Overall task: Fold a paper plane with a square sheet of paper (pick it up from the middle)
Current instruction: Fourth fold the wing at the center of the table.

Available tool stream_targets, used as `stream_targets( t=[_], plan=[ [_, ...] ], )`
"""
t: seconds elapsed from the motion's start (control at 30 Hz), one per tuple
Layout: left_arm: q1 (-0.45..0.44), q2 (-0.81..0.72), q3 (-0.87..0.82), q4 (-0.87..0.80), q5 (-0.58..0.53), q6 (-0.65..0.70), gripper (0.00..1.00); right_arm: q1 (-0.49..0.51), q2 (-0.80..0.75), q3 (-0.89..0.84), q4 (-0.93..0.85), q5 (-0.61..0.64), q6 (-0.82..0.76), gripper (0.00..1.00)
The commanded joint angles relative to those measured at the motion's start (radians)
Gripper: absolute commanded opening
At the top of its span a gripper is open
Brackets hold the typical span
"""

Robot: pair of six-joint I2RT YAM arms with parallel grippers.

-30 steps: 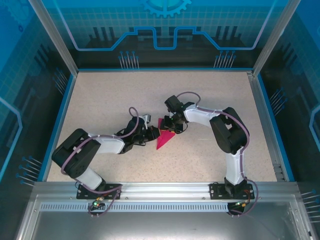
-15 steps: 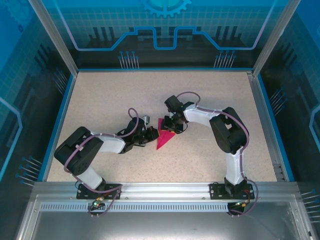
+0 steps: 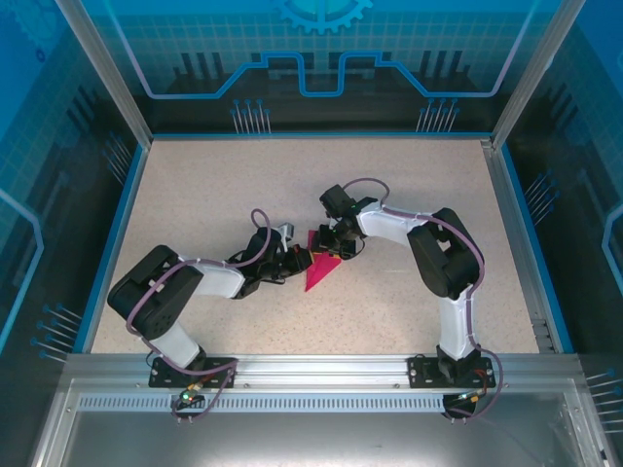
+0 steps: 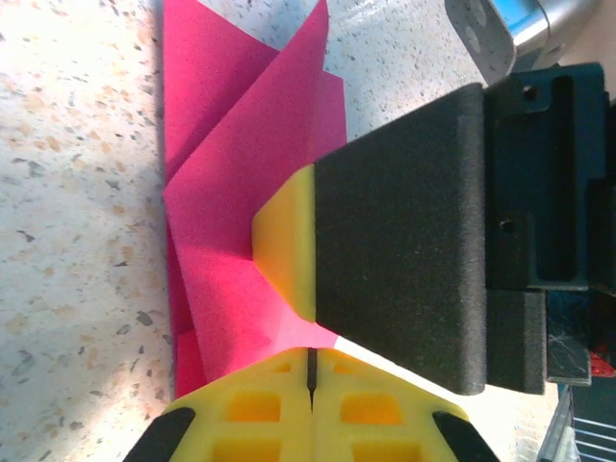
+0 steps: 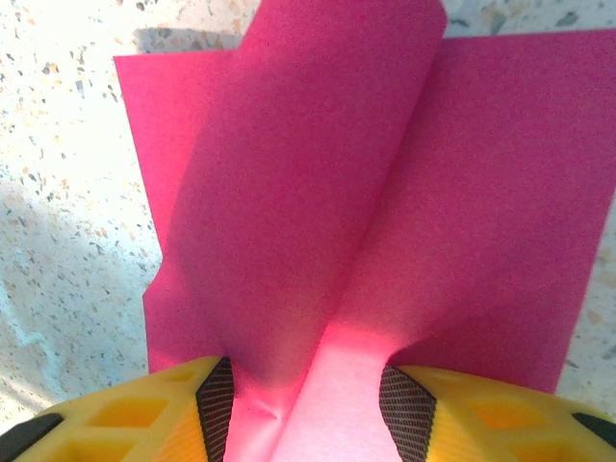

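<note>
The square sheet of paper (image 3: 319, 268) is magenta and partly folded into a pointed shape at the middle of the table. My left gripper (image 3: 301, 259) is nearly shut, and its yellow fingertips (image 4: 279, 371) rest at the paper's (image 4: 221, 192) left edge with nothing seen in the slit between them. My right gripper (image 3: 337, 243) comes down on the paper's far end. Its jaws stand apart, and a raised hump of paper (image 5: 318, 173) bulges up between the pads (image 5: 214, 404). One black, yellow-tipped finger of the right gripper (image 4: 395, 221) lies on the paper in the left wrist view.
A speckled beige tabletop (image 3: 214, 185) lies inside a blue-edged frame with clear walls (image 3: 506, 146). Both arms bend inward and meet over the paper. An aluminium rail (image 3: 321, 365) runs along the near edge.
The left gripper has closed a little further and shifted slightly at the paper's edge. The right gripper's jaws have barely moved, and the paper lies where it was.
</note>
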Motion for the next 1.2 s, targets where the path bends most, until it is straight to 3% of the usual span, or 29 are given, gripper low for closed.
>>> stream_targets(
  t=[0.0, 0.57, 1.17],
  plan=[
    [0.006, 0.027, 0.011, 0.029, 0.047, 0.006, 0.07, 0.01, 0.139, -0.064, -0.071, 0.062, -0.002, 0.5],
    [0.006, 0.072, 0.045, -0.071, 0.008, 0.031, 0.05, 0.008, 0.143, -0.064, -0.077, 0.062, 0.014, 0.48],
    [0.006, 0.112, 0.06, -0.069, 0.018, 0.028, 0.06, 0.008, 0.148, -0.067, -0.078, 0.063, 0.011, 0.44]
  ],
)
